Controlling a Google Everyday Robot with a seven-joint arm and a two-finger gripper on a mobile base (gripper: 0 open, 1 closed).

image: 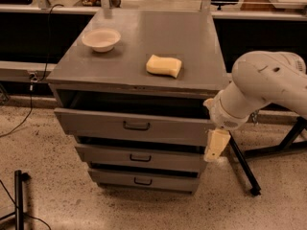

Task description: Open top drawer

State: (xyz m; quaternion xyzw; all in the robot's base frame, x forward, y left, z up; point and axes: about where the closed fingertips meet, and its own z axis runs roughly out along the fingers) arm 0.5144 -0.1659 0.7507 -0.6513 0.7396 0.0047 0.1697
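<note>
The top drawer (134, 127) of the grey metal cabinet is pulled partly out, with a dark gap above its wide front and a small dark pull handle (136, 126) in the middle. Two shallower drawers (140, 158) sit below it, each pulled out a little. My gripper (215, 146) hangs at the right end of the top drawer's front, pointing down, its cream-coloured finger beside the drawer's right corner. It holds nothing that I can see. The white arm (268, 87) reaches in from the right.
On the cabinet top (192, 47) stand a white bowl (101, 39) at the left and a yellow sponge (164, 65) near the middle. A black stand leg (244, 166) lies on the floor at the right. A black pole (18, 195) stands at the lower left. Dark benches run behind.
</note>
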